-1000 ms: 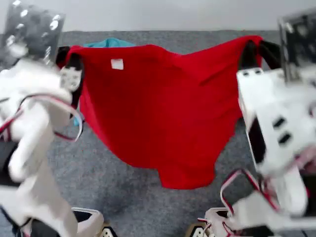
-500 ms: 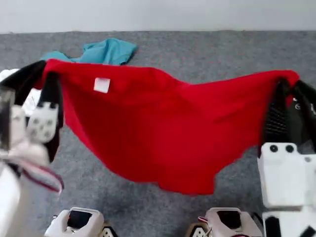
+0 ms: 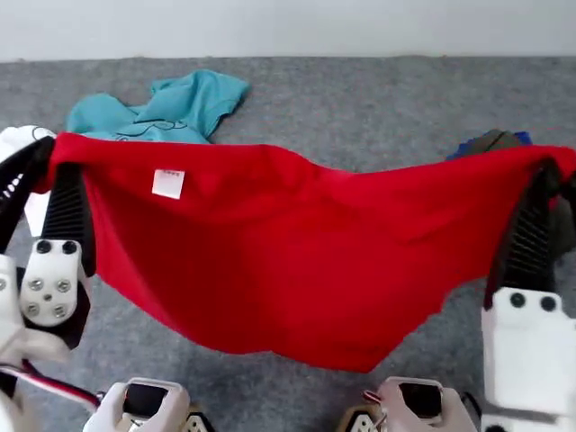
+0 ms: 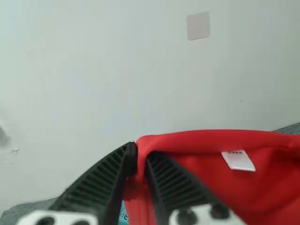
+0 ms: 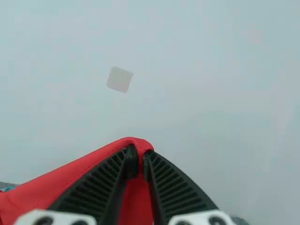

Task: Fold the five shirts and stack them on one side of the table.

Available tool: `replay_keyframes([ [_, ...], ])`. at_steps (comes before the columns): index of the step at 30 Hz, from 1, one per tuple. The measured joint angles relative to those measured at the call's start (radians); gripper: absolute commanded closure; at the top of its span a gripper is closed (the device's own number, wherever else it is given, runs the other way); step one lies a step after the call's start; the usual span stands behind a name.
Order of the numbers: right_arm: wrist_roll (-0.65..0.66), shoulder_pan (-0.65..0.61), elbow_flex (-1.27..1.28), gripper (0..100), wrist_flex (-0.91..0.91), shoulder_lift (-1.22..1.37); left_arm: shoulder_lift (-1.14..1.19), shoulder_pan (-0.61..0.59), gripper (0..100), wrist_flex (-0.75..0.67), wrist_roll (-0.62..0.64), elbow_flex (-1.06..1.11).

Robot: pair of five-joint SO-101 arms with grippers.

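Holding: red shirt, stretched in the air between my two pincers, its lower edge sagging above the grey table.
Left pincer: clamped on one top corner, near the white label.
Right pincer: clamped tight on the other top corner.
Behind: teal shirt lying crumpled; dark garment peeking over the red edge.

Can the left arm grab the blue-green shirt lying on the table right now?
Probably not. The left gripper is shut on a corner of the red cloth shirt, stretched between it and the right gripper. The crumpled teal shirt lies uncovered on the grey table, but the arm must let go first.
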Motion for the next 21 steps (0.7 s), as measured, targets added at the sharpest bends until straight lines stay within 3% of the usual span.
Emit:
replay_keyframes([
  [8, 0.0, 0.0, 0.031, 98.9, -0.002, -0.003, -0.002, 0.0, 99, -0.011, 0.003, 0.058],
  [21, 0.0, 0.0, 0.333, 98.9, -0.089, 0.288, 0.157, -0.057, 99, -0.221, 0.003, 0.416],
])
